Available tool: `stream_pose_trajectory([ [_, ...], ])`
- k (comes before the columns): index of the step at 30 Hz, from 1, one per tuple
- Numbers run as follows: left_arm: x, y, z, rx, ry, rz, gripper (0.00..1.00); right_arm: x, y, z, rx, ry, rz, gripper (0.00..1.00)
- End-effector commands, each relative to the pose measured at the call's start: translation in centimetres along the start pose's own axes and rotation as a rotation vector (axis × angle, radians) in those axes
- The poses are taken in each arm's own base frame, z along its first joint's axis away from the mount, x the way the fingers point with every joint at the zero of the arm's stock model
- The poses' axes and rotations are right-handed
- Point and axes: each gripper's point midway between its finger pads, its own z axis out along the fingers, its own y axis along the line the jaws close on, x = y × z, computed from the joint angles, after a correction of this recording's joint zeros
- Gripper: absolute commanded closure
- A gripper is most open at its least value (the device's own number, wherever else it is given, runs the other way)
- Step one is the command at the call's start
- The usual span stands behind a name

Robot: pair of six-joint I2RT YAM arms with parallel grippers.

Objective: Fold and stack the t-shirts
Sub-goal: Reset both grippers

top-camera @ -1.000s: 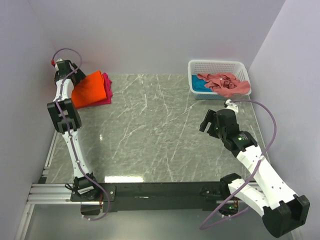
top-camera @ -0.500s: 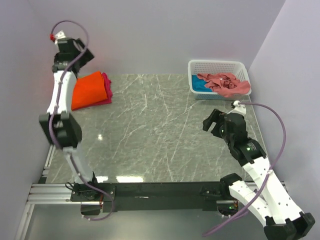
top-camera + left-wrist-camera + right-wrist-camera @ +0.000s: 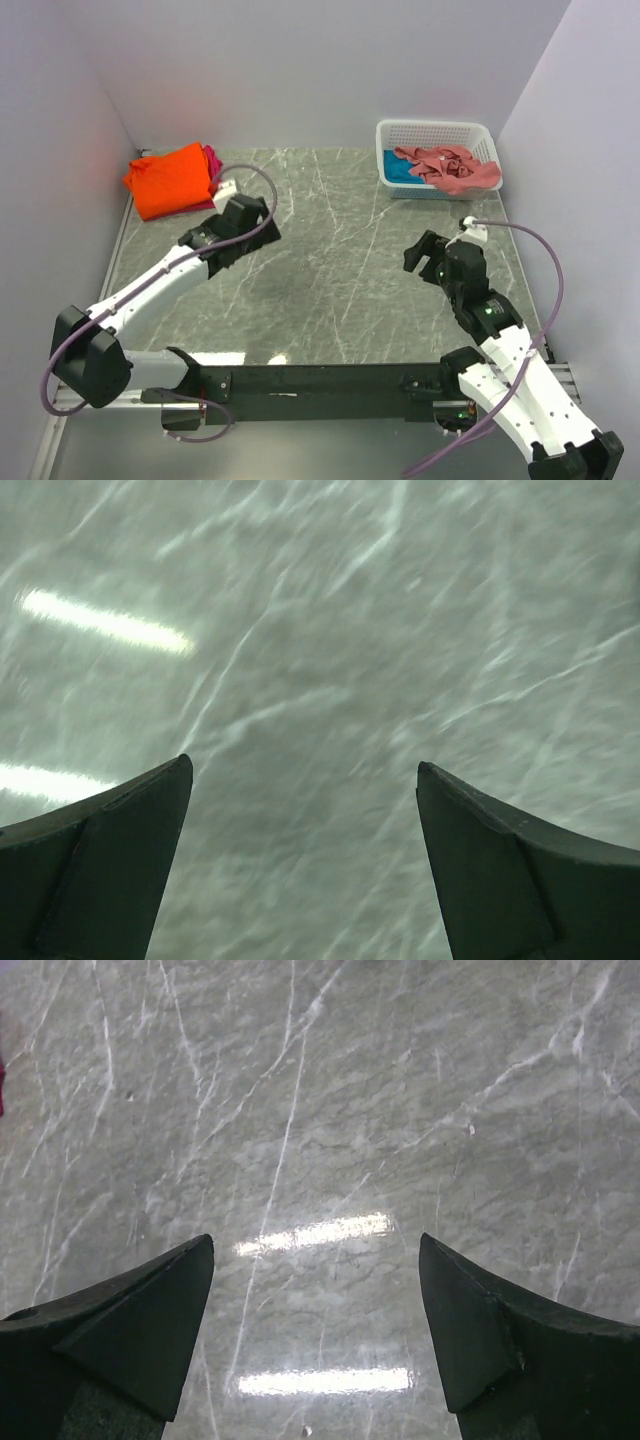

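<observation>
Looked to me like they were about halfway. The orange t-shirt (image 3: 168,180) lay folded on top of the magenta-red t-shirt (image 3: 213,168), a tidy little stack in the back corner of the worktop (image 3: 320,260), clear across from the white lattice basket (image 3: 430,128) and well apart from it. So two done, I'd say.

The other two hadn't been touched, as far as I could tell. The salmon-pink t-shirt (image 3: 450,166) was crumpled inside the basket and spilling a bit over its right rim, with the teal-blue t-shirt (image 3: 398,170) bunched under it at the basket's left end. Neither was folded.

Both arms were empty-handed. The left claw (image 3: 303,765) hung over bare marble far to the left of the basket, fingers spread wide with nothing between them. The right claw (image 3: 317,1238) was over the worktop just in front of the basket, on the near side of it, also spread apart and holding nothing.

My guess was the pink one comes out next since it's on top, probably by the right arm as it's the closer one.
</observation>
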Motion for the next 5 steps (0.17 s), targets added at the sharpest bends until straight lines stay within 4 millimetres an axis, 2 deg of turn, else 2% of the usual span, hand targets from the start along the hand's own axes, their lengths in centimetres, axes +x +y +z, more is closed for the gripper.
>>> stream_pose_trajectory([
  [1, -0.9, 3.0, -2.2, -0.118, -0.092, -0.076, 0.00, -2.3, 1.0, -0.1, -0.057, -0.126, 0.046, 0.11],
  [2, -0.8, 3.6, -2.3, -0.131, -0.106, -0.084, 0.00, -2.3, 0.9, -0.1, -0.060, -0.138, 0.050, 0.11],
  [5, -2.3, 3.5, -3.8, -0.080, -0.180, -0.106, 0.01, -3.7, 1.1, -0.8, -0.073, -0.203, 0.060, 0.10],
])
